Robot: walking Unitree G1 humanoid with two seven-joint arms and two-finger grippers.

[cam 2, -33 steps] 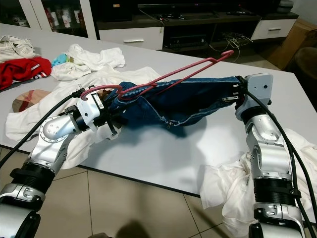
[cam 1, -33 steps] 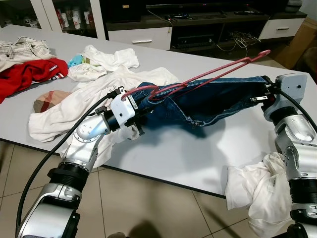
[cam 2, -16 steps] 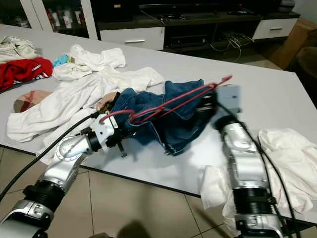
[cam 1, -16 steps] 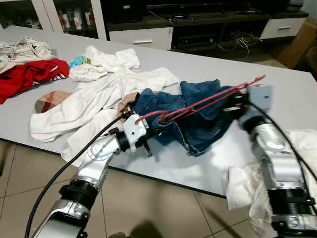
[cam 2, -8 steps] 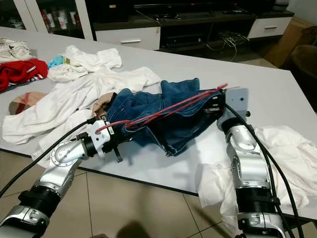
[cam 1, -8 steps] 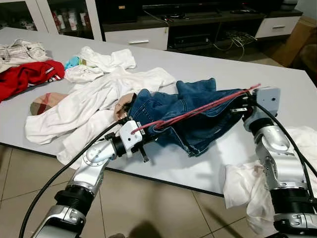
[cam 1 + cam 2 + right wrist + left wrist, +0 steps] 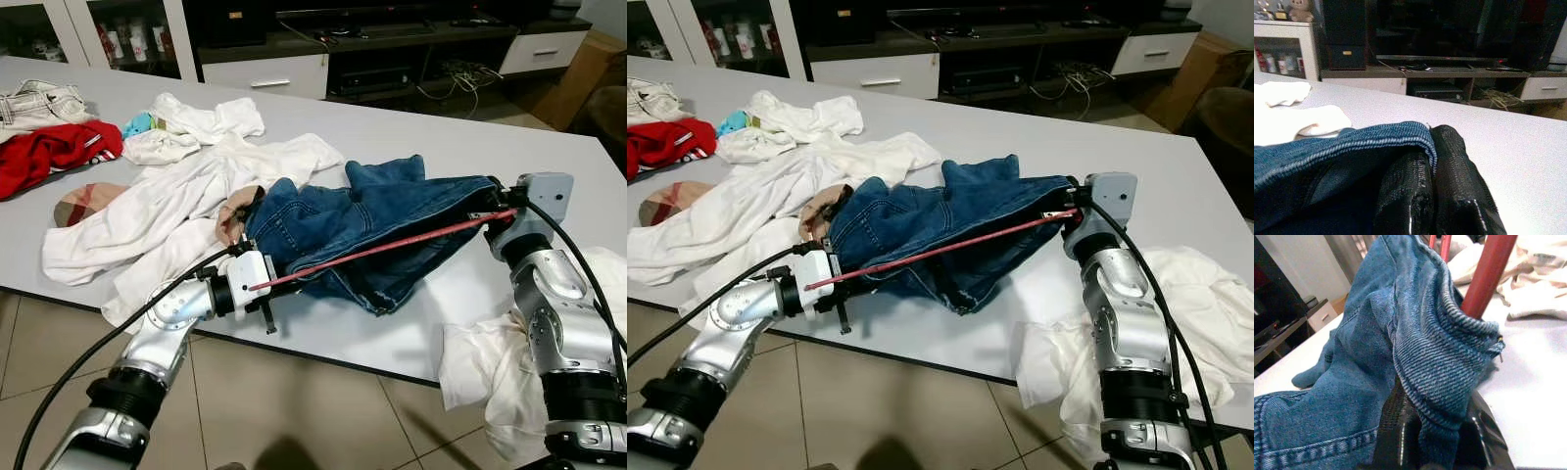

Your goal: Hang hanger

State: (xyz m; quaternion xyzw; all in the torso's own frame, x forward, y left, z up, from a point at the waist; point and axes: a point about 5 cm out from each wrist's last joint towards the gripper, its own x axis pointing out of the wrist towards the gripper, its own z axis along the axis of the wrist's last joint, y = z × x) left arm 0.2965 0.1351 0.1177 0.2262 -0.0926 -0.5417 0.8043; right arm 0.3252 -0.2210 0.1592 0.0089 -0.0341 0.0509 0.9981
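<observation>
Blue jeans lie stretched across the grey table, with a red hanger running along them from one gripper to the other. My left gripper is at the table's front edge, by the hanger's near end. Its fingers are shut on a fold of the denim, and the red hanger rises just beyond. My right gripper holds the other end, fingers shut on the jeans' hem.
A heap of white clothes lies left of the jeans, and a red garment lies at the far left. White cloth hangs over the table's front edge by my right arm. A low TV cabinet stands behind.
Both arms have come down, so the jeans and hanger now lie low over the table. The hanger has flattened to a thin line. My right gripper has come down less than my left, and the denim is less taut.
</observation>
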